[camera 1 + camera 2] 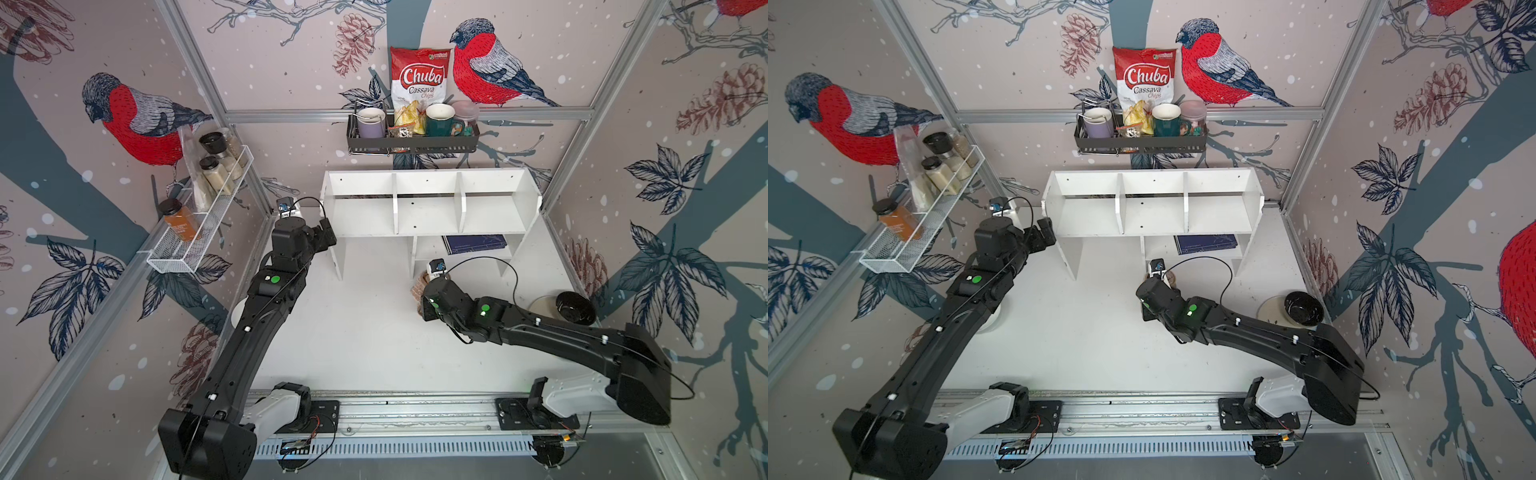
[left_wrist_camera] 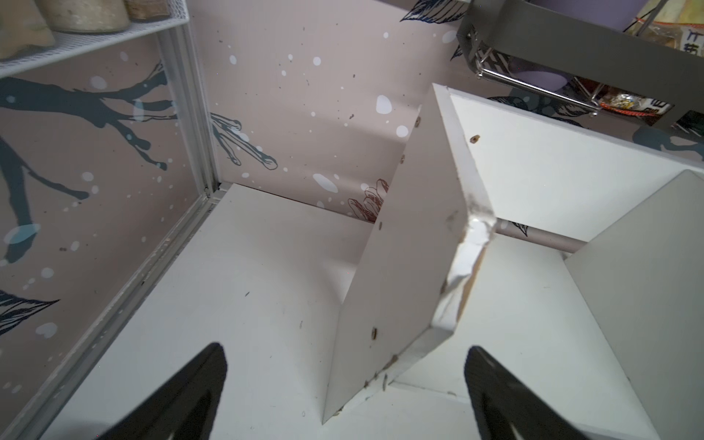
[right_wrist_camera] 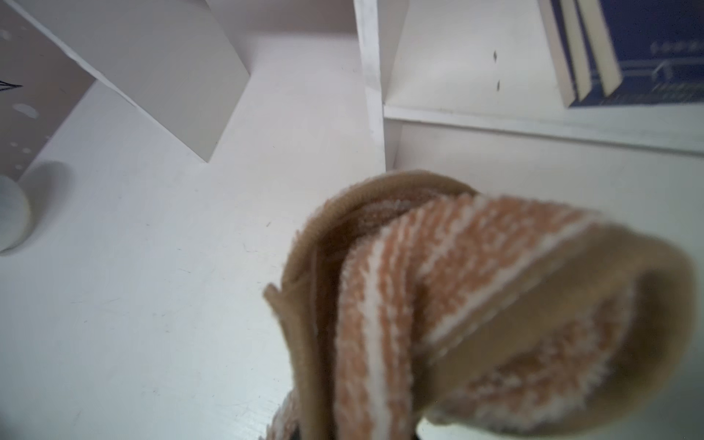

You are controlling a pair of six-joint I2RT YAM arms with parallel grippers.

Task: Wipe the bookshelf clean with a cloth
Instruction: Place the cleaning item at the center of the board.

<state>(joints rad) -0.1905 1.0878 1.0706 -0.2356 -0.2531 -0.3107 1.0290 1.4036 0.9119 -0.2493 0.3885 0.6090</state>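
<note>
Bookshelf: the white wooden bookshelf [image 1: 428,216] [image 1: 1152,216] stands at the back of the white surface [image 1: 365,332], against the rear wall. Its three upper compartments are bare.
Lower cubby: navy books [image 1: 476,244] [image 3: 647,57] lie flat on the small shelf under the right-hand part of the unit.
Cloth: the tan cloth [image 3: 476,304] [image 1: 419,286] with pale stripes is at the tip of the right arm. It is folded over itself and sits just in front of the lower cubby's upright divider. It fills much of the right wrist view, blurred.
Left gripper: the left gripper [image 2: 345,346] [image 1: 328,235] is at the bookshelf's left end. Its black fingers [image 2: 198,388] are spread wide, one on each side of the chipped front edge of the side panel, and neither touches it.
Right gripper: the right gripper [image 1: 423,301] is low over the surface with the cloth against it. Its fingers pinch the cloth.
Right side: a black bowl [image 1: 575,306] rests on a pale plate [image 1: 540,307] near the right wall, well apart from the cloth.
Walls: a black metal rack [image 1: 411,143] above the bookshelf holds mugs and a bag of Chuba cassava chips [image 1: 419,79]. A white wire mesh rack [image 1: 195,232] on the left wall holds spice jars.
</note>
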